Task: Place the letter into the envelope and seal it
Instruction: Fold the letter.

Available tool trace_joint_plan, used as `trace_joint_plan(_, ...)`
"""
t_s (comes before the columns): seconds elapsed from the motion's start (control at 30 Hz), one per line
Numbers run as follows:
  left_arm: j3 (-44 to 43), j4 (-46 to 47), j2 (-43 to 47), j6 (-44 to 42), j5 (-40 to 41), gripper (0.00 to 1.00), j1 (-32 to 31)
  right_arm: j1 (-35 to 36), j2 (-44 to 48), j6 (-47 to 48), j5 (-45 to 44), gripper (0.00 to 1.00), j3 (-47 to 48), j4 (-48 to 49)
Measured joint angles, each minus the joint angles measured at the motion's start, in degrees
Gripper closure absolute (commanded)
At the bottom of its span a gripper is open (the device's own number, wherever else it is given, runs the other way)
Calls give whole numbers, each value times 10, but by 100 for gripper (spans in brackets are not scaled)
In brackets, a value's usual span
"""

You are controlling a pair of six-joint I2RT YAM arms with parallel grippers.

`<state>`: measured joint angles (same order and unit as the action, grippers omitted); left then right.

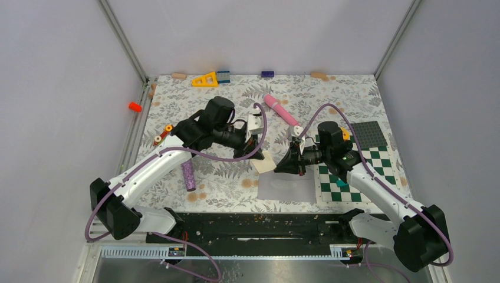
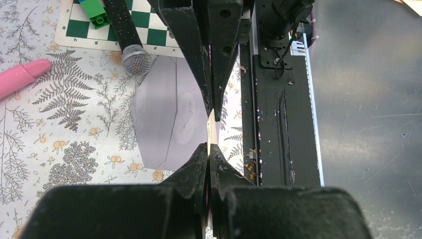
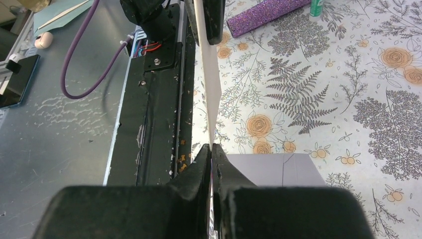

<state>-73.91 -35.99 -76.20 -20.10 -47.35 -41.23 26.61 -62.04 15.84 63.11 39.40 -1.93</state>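
Above a floral-patterned table (image 1: 236, 183), two robot arms are holding one cream letter (image 1: 264, 161) between them. The left gripper (image 1: 252, 152) is reaching in from the left with its fingers pressed together on one side of the sheet. The right gripper (image 1: 278, 169) is reaching in from the right and is pinching the opposite corner, its fingers also closed tight on the paper.

From the left wrist camera, the letter (image 2: 212, 128) is showing edge-on as a thin pale line. It is running from the left gripper (image 2: 209, 148) at the bottom of the view to the tips of the right gripper (image 2: 212, 107) pointing down from the top. From the right wrist camera, the letter (image 3: 211, 94) is standing edge-on as a tall white sliver. It is narrowing to a point where the right gripper (image 3: 212, 147) is clamping it.

The envelope (image 1: 287, 186), pale grey-lavender, is lying flat on the table below the held letter, slightly nearer the arm bases. One short edge is lying just beside a green-and-white checkerboard mat (image 1: 354, 177).

A toy microphone (image 2: 135, 59) with a silver mesh head is lying across the mat, its head just beside a corner of the envelope (image 2: 166, 119). A pink cylinder (image 1: 281, 109) is lying further back on the table. A purple glitter cylinder (image 1: 188, 175) is lying beside the left arm.
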Motion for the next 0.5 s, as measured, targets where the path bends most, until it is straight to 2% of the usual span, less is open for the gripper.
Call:
trace_joint_plan(0.03, 0, 0, 0, 0, 0, 100, 0, 0, 0, 0, 0, 98, 0, 0)
trace_joint_plan(0.13, 0, 0, 0, 2, 0, 100, 0, 0, 0, -1, 0, 51, 0, 0)
trace_joint_plan(0.17, 0, 1, 0, 2, -1, 100, 0, 0, 0, -2, -1, 40, 0, -2)
trace_joint_plan(0.23, 0, 2, 1, 2, -1, 100, 0, 0, 0, 0, -1, 25, 0, -5)
trace_joint_plan(0.33, 0, 2, 1, 2, -1, 100, 1, 0, 0, 7, -7, 17, 1, -11)
trace_joint_plan(0.5, 0, 2, 1, 2, -3, 100, 1, 0, 13, 17, -24, 13, 1, -27)
